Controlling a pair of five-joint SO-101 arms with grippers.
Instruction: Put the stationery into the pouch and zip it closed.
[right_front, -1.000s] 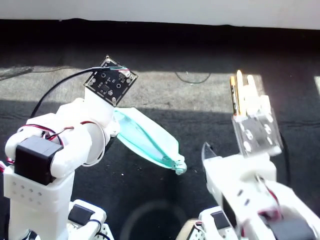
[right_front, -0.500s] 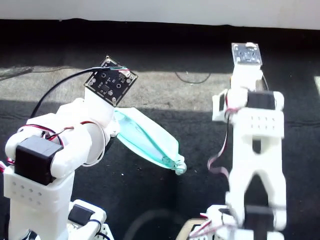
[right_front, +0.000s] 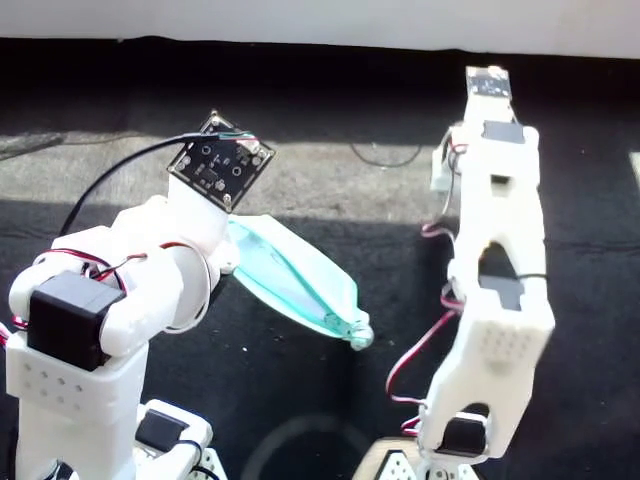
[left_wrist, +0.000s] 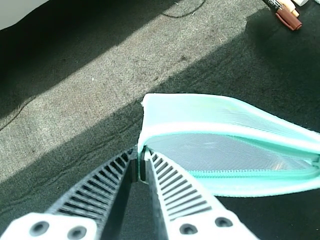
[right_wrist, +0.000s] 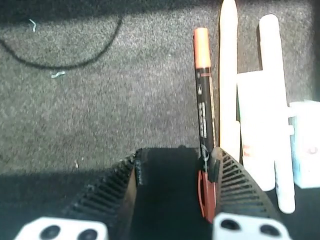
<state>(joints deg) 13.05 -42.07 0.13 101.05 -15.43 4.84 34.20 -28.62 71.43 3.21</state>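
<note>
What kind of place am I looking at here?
Probably a small robotics workbench: two white arms on a dark felt-covered table, the left gripper holding a teal pouch, pens laid out.

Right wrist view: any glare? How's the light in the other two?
Right wrist view: direct sun blows out the pale stationery beside the orange-capped marker; the marker is readable. Left wrist view: a sunlit band crosses the mat diagonally, the lit pouch over the dark part. High view: a bright strip crosses the mat mid-table, dark on both sides.
</note>
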